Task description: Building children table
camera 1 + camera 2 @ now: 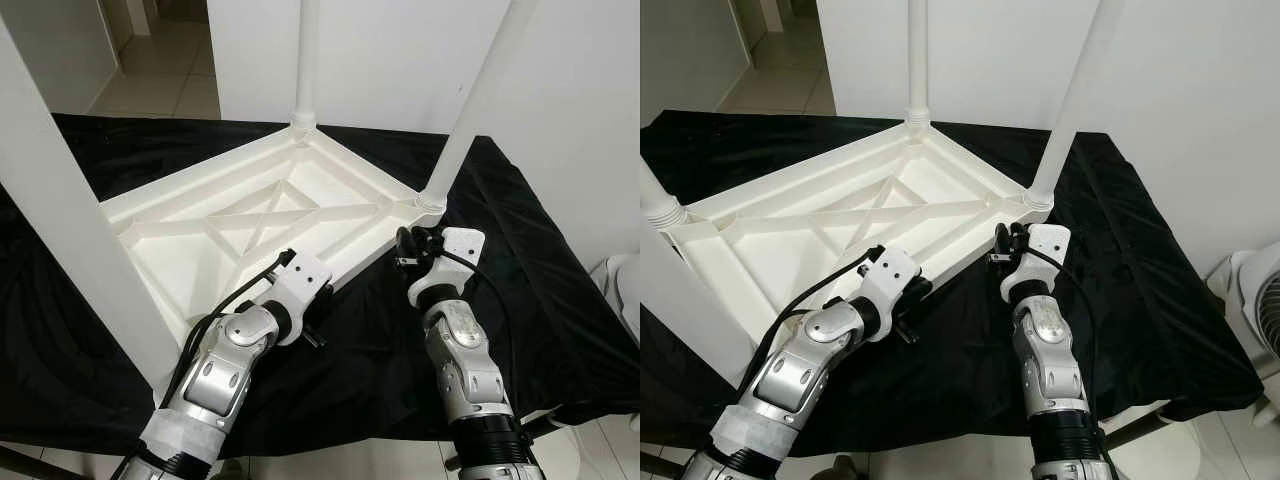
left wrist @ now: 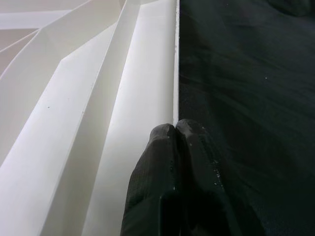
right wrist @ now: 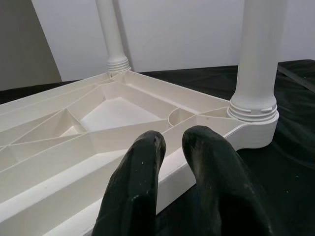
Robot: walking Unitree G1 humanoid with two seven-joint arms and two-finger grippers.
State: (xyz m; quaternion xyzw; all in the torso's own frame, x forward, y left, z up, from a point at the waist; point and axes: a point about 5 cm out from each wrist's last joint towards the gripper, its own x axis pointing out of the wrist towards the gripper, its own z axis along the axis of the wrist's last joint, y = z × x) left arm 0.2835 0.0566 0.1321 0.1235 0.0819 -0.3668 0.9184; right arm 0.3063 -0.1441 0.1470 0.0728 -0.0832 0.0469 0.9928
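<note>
White plastic tabletop (image 1: 250, 215) is lying upside down on a black cloth (image 1: 520, 280), legs (image 1: 478, 100) standing upright in its corners. Left gripper (image 2: 174, 129) is pressing its fingers together against the near rim. Right gripper (image 3: 172, 142), fingers slightly parted, is hovering at the rim near one corner leg.

White plastic children's table (image 1: 250, 215) lies upside down on a black cloth (image 1: 540, 290), ribbed underside with a crossed brace facing up. Round white legs (image 1: 470, 110) stand upright in the corner sockets; the near right leg seats in a ringed collar (image 3: 253, 110) at its corner
</note>
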